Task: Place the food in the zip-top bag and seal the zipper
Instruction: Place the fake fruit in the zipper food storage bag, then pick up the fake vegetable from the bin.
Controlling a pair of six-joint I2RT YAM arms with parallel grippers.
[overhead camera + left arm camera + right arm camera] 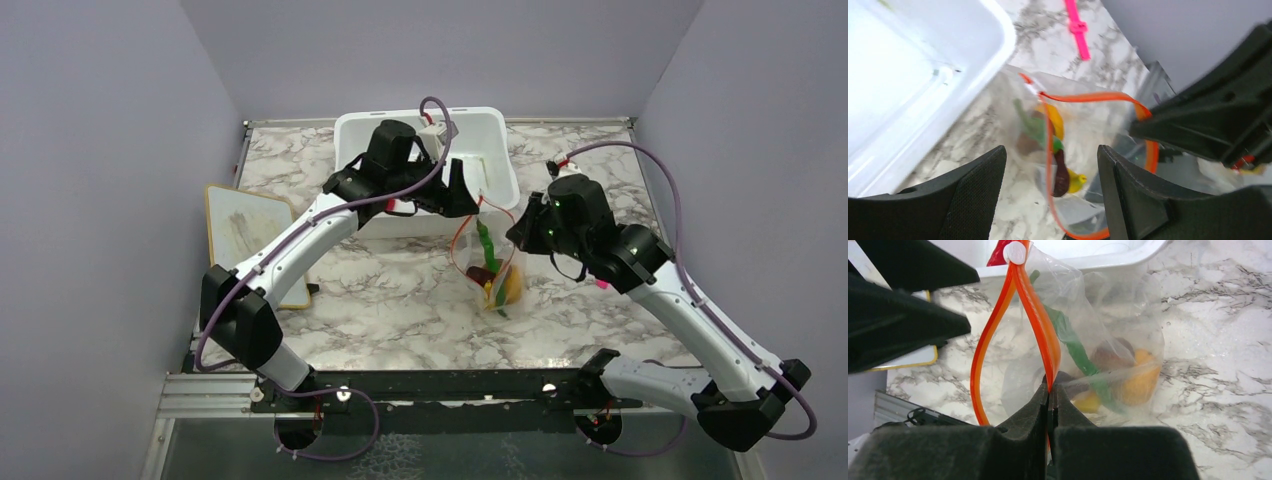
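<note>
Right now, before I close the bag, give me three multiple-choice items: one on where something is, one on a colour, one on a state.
1. Where is the pod?
A. in the tub
B. in the bag
C. loose on the table

2. What colour is the zipper?
A. blue
B. orange-red
C. green

3. What is the right gripper doing?
A. open over the tub
B. shut on the pod
C. shut on the zipper

Answers:
1 B: the pod shows through the bag's clear plastic.
2 B: the strip round the bag's mouth is orange-red.
3 C: its jaws meet on the strip, while the mouth gapes in a loop.
</note>
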